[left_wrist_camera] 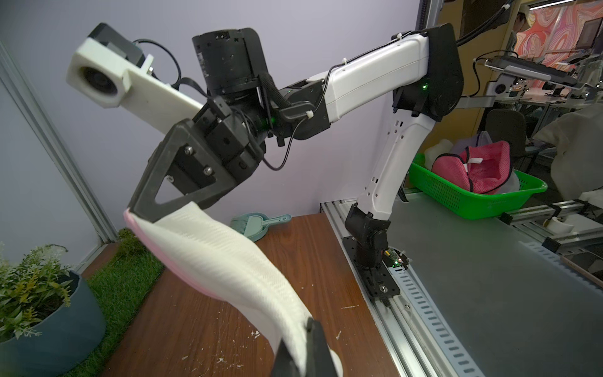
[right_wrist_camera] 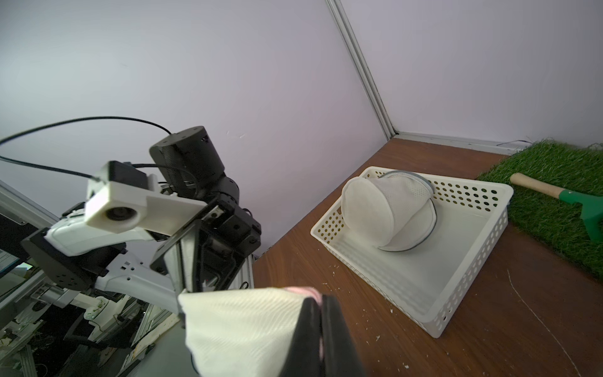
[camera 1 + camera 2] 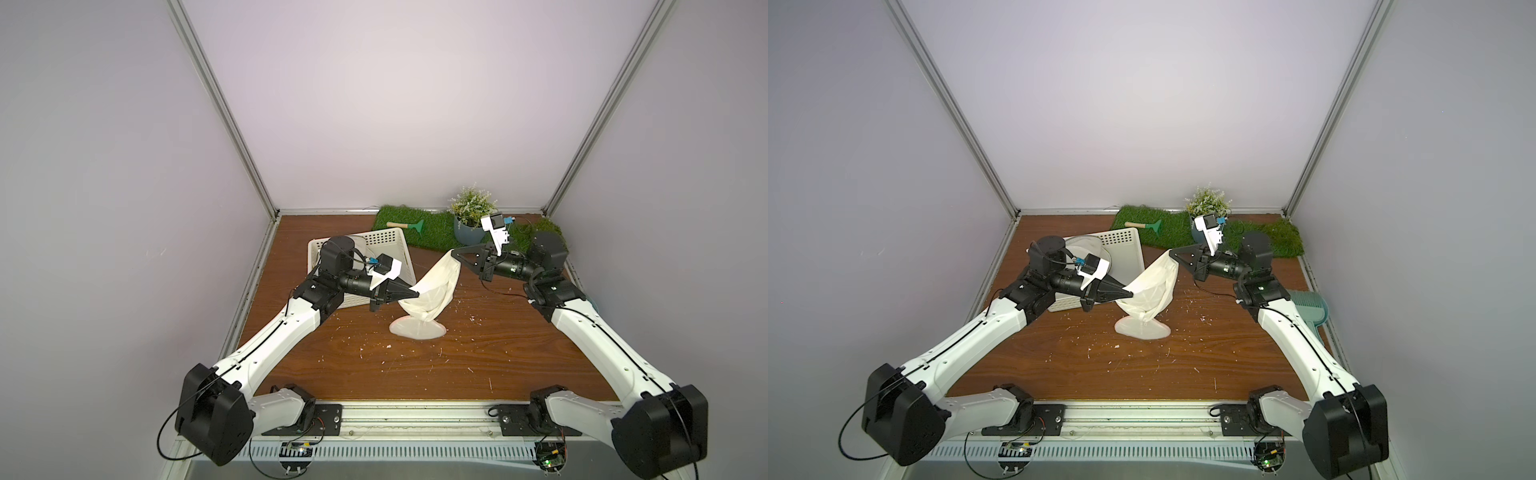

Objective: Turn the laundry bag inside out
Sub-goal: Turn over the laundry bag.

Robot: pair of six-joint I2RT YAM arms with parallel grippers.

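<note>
- The laundry bag (image 3: 432,286) is a white mesh pouch strung in the air between the two grippers. Its round bottom hangs in the air just below them.
- It looks light and limp — the cloth drapes and folds under its own weight, so it should follow any pull. Only the flat round bottom seems a little stiffer.
- The thin mesh could well slide out of a shallow pinch. The pink-trimmed rim (image 1: 130,219) looks thicker and is probably the better place to hold.
- The left gripper (image 3: 417,293) is clamped on the lower end of the stretched edge, and its wrist view shows cloth squeezed between its fingers.
- The right gripper (image 3: 454,252) is clamped on the opposite, higher end, right at the pink trim.
- With both holds at the rim, the mouth could likely be pulled apart and the bottom pushed up through it. One hold would have to let go for that, and the bag may then collapse.
- Behind the left gripper sits a white basket (image 3: 374,239) with a second mesh bag (image 2: 388,212) inside.
- Behind the right gripper is a plant pot (image 3: 468,232) on a grass mat (image 3: 436,232), with a small rake (image 3: 407,226) on the mat.
</note>
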